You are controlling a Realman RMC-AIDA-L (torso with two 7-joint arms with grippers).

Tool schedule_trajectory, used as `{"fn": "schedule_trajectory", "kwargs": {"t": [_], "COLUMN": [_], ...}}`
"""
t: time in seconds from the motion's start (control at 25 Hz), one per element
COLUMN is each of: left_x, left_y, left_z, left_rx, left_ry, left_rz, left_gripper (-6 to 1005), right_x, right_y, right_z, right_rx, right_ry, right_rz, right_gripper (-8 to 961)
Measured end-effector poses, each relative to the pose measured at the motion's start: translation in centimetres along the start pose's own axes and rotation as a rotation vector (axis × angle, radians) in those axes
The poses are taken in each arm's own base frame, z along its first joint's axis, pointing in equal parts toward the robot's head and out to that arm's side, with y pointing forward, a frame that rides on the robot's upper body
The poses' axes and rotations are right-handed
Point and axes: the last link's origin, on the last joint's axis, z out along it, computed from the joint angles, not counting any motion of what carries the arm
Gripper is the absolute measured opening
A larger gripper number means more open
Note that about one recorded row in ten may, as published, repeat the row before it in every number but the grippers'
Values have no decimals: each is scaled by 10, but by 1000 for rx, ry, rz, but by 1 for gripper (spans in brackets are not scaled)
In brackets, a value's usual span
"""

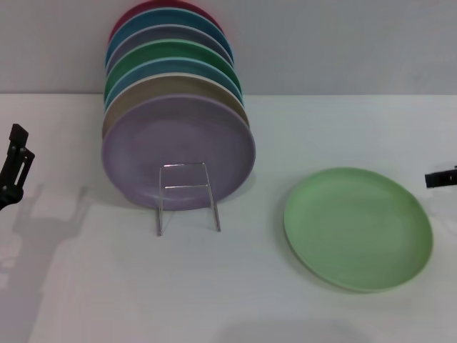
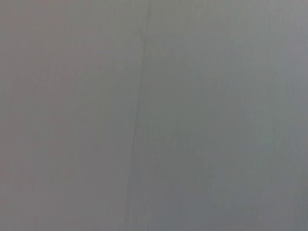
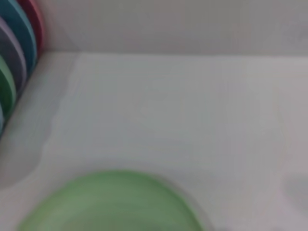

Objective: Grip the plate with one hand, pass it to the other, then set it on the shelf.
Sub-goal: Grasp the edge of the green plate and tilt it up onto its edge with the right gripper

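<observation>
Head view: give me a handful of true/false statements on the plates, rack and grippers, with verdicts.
1. The round pale mint-green plate lies flat on the white table. True.
2. The mint-green plate is already in the thin silver wire rack. False: it lies apart from the rack, towards the robot's right.
3. The foremost of the plates standing in the rack is a lavender plate. True.
4. The right gripper is gripping the mint-green plate. False: it sits at the view's right edge, clear of the plate.
5. The left gripper is over the rack. False: it is at the far left edge, away from the rack.
</observation>
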Motion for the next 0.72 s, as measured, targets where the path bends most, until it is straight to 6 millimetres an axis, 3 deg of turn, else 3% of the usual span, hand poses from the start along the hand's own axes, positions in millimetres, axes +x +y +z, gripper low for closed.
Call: {"fn": "schedule_trajectory", "kwargs": {"t": [0.72], "left_x": [0], "left_y": [0], "left_z": [5], "left_rx": [-9], "left_ry": [3], "left_rz": [3], "left_gripper": [786], "right_x": [-3], "right_y": [-12], "right_z": [25], "right_rx": [-19], "right_ry": [148], "right_rz": [24], "right_gripper": [564]}}
